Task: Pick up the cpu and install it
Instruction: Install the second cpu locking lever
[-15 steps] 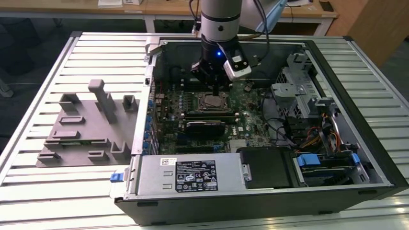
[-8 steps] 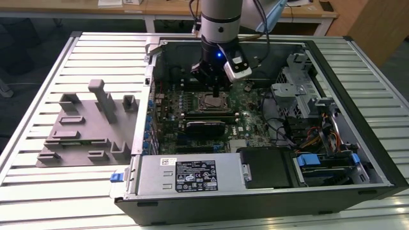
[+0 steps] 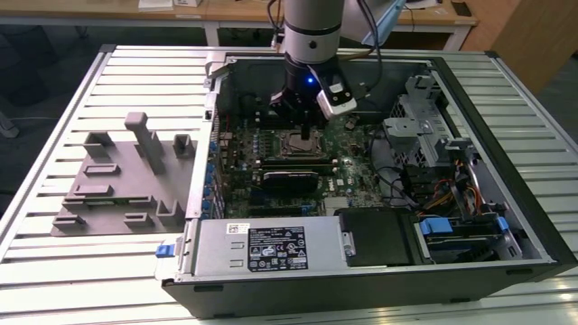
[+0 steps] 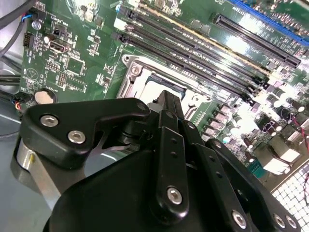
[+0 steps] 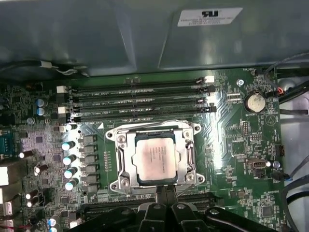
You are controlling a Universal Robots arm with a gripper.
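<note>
The cpu (image 5: 154, 159) is a pale silver square lying flat inside the metal socket frame (image 5: 119, 145) on the green motherboard. In the first wrist view my gripper (image 5: 163, 192) hangs right at the chip's edge, its two black fingers pressed together and shut with nothing seen between them. In the second wrist view the same joined fingers (image 4: 166, 125) reach down over the socket (image 4: 137, 72). In the exterior view the gripper (image 3: 312, 132) is inside the open computer case (image 3: 505, 203), just above the socket (image 3: 301, 144).
A grey fixture plate with upright blocks (image 3: 118, 183) lies on the exterior view's left of the case. Memory slots (image 5: 140, 101) run beside the socket, capacitors (image 5: 70, 159) line one side, and a coin battery (image 5: 254, 102) sits nearby. A power supply (image 3: 271, 247) and drive cage (image 3: 415, 128) crowd the case.
</note>
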